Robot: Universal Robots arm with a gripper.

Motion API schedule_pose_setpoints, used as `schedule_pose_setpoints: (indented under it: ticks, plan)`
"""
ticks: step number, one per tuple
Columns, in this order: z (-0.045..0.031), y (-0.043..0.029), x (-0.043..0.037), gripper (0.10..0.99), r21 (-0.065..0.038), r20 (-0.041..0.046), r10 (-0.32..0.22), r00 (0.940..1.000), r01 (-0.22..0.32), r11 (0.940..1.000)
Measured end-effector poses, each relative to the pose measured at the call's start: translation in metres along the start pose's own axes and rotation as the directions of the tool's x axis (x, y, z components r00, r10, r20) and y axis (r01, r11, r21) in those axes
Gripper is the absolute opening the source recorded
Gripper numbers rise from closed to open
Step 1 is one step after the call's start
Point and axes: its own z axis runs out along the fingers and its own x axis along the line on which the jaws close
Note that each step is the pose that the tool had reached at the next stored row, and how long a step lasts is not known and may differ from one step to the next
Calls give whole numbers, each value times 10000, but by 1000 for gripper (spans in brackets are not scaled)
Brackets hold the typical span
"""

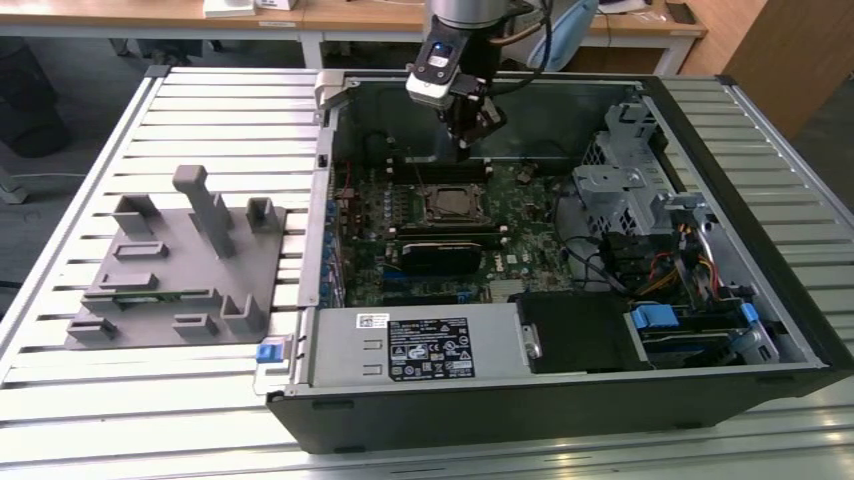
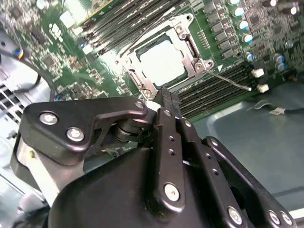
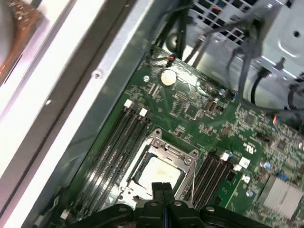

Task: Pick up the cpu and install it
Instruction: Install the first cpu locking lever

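Fingers [image 3: 157,190] of the gripper [image 2: 166,95] were pressed together on nothing, above the cpu [image 2: 161,61], which lay flat inside the socket frame [image 2: 189,45] on the motherboard [image 3: 190,104], within the open computer case [image 1: 561,400]. The cpu looked light, stiff and slick-topped, likely fragile underneath; its thin edges seemed the place to grip. Both wrist views gave the socket close up; the exterior view took in the grey fixture [image 1: 187,260] beside the case.

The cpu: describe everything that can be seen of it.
The cpu is a small flat square chip with a pale silver-grey metal top. It lies level inside the metal socket frame on the green board, with the frame bordering all four sides. The hand hangs above it, shut and empty, not touching it.
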Motion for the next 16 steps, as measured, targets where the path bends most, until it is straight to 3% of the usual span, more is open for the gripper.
schedule_pose_setpoints:
  ticks: [4, 8, 12, 16]
  plan:
    - [4, -2, 1, 122, -37, -16, -550, 9985, 550, 9985]
    - [7, -2, 2, 122, -94, -30, -1260, 9920, 1259, 9920]
    - [9, -2, 2, 122, -149, -43, -1982, 9801, 1981, 9801]
    - [12, -2, 2, 122, -205, -52, -2680, 9634, 2679, 9632]
